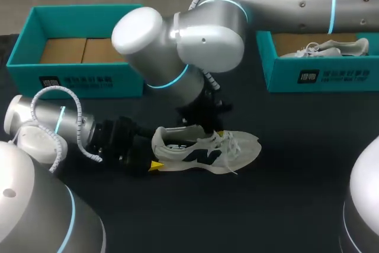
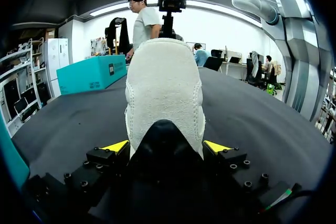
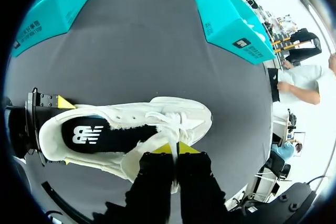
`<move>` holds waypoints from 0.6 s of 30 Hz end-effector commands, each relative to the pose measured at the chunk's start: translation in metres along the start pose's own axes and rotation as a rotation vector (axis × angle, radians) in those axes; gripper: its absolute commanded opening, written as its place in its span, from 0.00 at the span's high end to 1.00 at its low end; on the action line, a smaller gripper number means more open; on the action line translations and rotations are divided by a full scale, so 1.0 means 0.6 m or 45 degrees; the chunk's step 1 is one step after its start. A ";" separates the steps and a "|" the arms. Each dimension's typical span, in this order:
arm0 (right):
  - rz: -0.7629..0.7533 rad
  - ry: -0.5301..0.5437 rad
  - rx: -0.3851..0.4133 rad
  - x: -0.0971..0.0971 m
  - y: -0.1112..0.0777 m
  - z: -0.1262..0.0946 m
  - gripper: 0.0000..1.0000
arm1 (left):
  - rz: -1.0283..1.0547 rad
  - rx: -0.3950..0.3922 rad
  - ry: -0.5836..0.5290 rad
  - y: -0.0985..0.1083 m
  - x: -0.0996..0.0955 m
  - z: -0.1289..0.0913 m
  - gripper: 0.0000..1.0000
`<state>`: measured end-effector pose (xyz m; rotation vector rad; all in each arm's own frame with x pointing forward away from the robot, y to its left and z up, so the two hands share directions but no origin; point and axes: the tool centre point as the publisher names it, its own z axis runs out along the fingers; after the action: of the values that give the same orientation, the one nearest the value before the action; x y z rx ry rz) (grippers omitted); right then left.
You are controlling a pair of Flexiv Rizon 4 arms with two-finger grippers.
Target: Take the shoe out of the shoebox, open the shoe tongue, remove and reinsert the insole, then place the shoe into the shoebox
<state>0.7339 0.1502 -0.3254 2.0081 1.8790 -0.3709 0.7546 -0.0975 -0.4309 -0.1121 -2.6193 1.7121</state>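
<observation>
A white shoe (image 1: 201,149) with dark side marks stands on its sole on the black table, toe to the right. My left gripper (image 1: 154,152) holds its heel. In the left wrist view the heel (image 2: 164,93) fills the space between both yellow tips, and the gripper (image 2: 166,147) is shut on it. My right arm comes in from the upper right. Its gripper (image 1: 218,134) sits over the lacing. The right wrist view shows this gripper (image 3: 176,148) shut, pinching the white tongue beside the laces. The black insole (image 3: 100,135) is visible inside the shoe (image 3: 126,111).
An open teal shoebox (image 1: 77,81) with a bare cardboard floor stands at the back left. A second teal box (image 1: 320,75) at the back right holds another white shoe (image 1: 325,48). Dark table surface lies in front of the shoe.
</observation>
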 end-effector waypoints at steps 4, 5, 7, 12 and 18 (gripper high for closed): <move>0.290 0.038 0.020 -0.029 -0.007 0.005 1.00 | 0.001 -0.001 -0.002 0.005 0.000 0.002 1.00; 0.286 0.039 0.023 -0.028 -0.004 0.002 1.00 | 0.001 -0.001 -0.002 0.005 0.000 0.002 1.00; 0.267 0.043 0.018 -0.022 0.001 -0.005 0.88 | 0.001 -0.001 -0.002 0.005 0.000 0.002 1.00; 0.241 0.040 0.013 -0.002 0.003 -0.021 0.00 | 0.001 -0.001 -0.002 0.005 0.000 0.002 1.00; 0.260 0.045 0.014 0.010 -0.009 -0.026 0.00 | 0.001 -0.001 -0.002 0.005 0.000 0.002 1.00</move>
<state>0.7346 0.1535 -0.3101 2.0708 1.8833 -0.3238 0.7547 -0.0974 -0.4309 -0.1118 -2.6194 1.7120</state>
